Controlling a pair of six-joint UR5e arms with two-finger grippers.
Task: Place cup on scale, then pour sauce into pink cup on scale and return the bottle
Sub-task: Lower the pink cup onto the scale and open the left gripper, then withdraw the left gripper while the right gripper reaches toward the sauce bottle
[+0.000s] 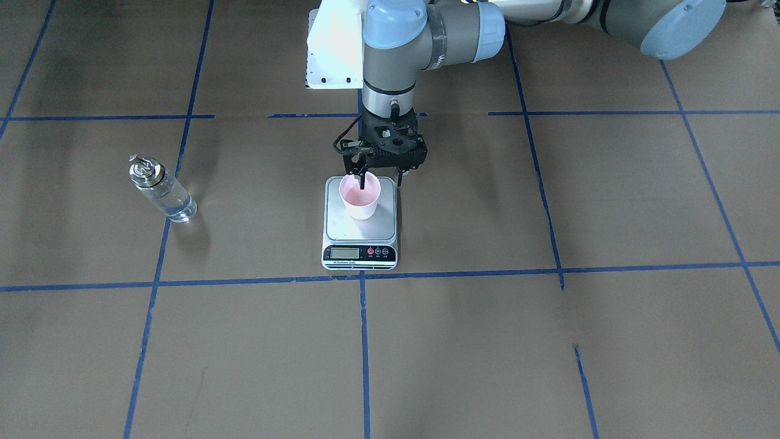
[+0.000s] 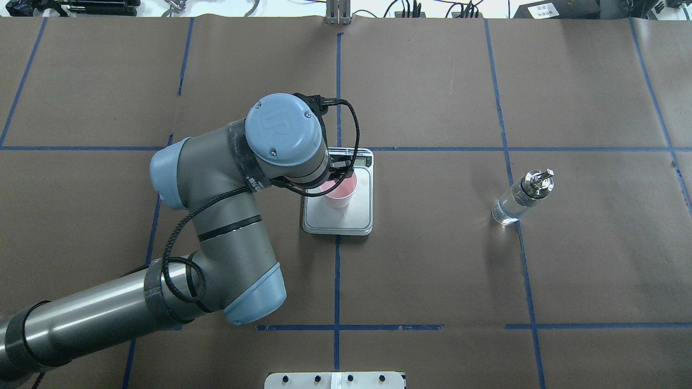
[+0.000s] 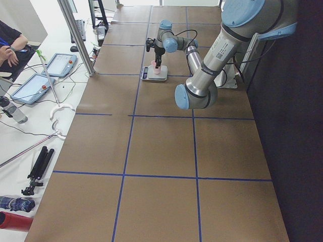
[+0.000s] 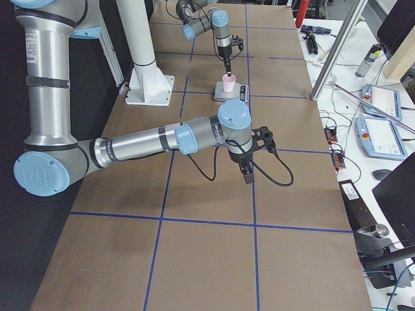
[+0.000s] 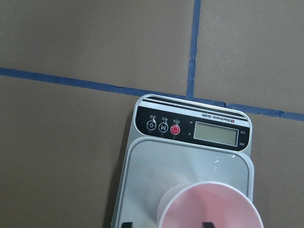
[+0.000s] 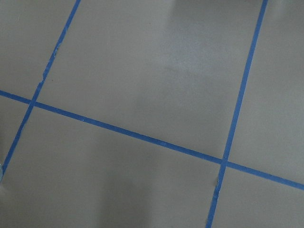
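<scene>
The pink cup (image 1: pixel 361 198) stands upright on the scale (image 1: pixel 365 230) near the table's middle; both also show in the overhead view, cup (image 2: pixel 341 193) on scale (image 2: pixel 357 219). My left gripper (image 1: pixel 382 182) is open right above the cup, one finger inside its mouth and the other outside the rim. In the left wrist view the fingertips (image 5: pixel 206 224) straddle the cup's (image 5: pixel 209 202) wall above the scale (image 5: pixel 156 161). The bottle (image 1: pixel 161 195) of clear sauce stands alone on the robot's right (image 2: pixel 521 197). My right gripper (image 4: pixel 248 172) hovers high over bare table; I cannot tell its state.
Brown paper with blue tape lines (image 2: pixel 336 281) covers the table. A white mount plate (image 2: pixel 335 380) sits at the robot's edge. A side bench with tablets (image 3: pixel 55 63) and a metal post (image 3: pixel 75 35) lies beyond the far edge.
</scene>
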